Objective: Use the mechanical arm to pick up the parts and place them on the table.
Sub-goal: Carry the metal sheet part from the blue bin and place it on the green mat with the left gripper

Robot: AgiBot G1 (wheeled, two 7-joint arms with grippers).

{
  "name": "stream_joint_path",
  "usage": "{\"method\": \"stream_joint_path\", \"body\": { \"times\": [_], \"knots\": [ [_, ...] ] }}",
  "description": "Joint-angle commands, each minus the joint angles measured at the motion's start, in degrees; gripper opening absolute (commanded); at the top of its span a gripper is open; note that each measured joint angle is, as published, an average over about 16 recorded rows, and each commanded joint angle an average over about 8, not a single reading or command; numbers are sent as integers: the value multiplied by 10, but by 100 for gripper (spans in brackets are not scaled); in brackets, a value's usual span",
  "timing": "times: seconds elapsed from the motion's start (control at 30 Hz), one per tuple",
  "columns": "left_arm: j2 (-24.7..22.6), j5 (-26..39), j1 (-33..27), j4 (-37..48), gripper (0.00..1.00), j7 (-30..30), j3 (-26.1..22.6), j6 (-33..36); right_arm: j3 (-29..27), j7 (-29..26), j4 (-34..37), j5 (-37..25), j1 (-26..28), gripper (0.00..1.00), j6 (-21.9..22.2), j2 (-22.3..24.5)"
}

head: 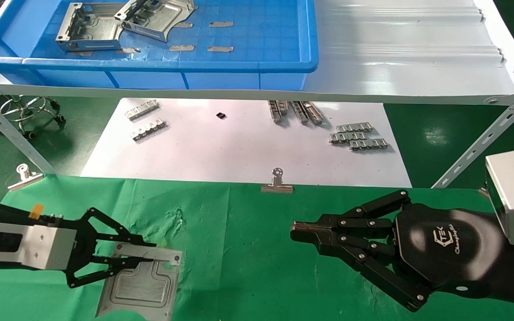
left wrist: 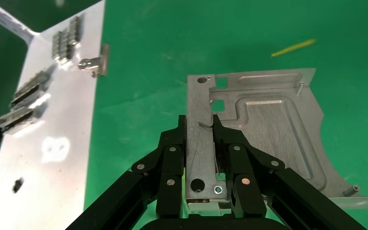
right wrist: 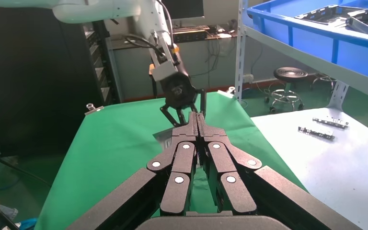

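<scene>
One silver part (head: 143,285) is held up above the green table (head: 239,232) at the front left. My left gripper (head: 152,252) holds it by its far edge. In the left wrist view the left gripper (left wrist: 200,120) is shut on the part (left wrist: 273,129), its fingers against both sides of the raised edge strip. Two more parts (head: 89,29) (head: 154,15) lie in the blue bin (head: 150,64) on the shelf. My right gripper (head: 293,232) is shut and empty above the cloth at the front right, pointing towards the left arm; it also shows in the right wrist view (right wrist: 196,115).
The white ribbed shelf (head: 395,53) spans the back over a white paper sheet (head: 248,147) that carries small toothed strips (head: 357,138). Binder clips (head: 277,183) (head: 25,176) sit on the cloth's far edge. Shelf braces slant down at both sides.
</scene>
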State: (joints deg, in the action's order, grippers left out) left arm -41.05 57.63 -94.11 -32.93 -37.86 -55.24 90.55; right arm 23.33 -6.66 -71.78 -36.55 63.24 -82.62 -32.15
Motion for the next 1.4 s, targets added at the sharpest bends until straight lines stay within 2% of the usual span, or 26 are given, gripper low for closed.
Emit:
{"method": "stream_joint_path", "body": {
  "times": [0.03,0.6,0.63,0.87,0.9,1.17,1.4],
  "knots": [
    [-9,7,0,18,0,-19,-13,0,0,0,0,0,0,0,0,0],
    [-99,23,-16,223,0,-125,-35,-42,0,0,0,0,0,0,0,0],
    [-104,24,-16,229,5,-133,-35,-46,0,0,0,0,0,0,0,0],
    [-125,30,-16,265,92,-178,-38,-59,0,0,0,0,0,0,0,0],
    [-127,30,-16,269,100,-183,-38,-60,0,0,0,0,0,0,0,0],
    [-136,30,-17,292,100,-213,-38,-56,0,0,0,0,0,0,0,0],
    [-136,28,-25,308,100,-212,-36,-44,0,0,0,0,0,0,0,0]
  ]
}}
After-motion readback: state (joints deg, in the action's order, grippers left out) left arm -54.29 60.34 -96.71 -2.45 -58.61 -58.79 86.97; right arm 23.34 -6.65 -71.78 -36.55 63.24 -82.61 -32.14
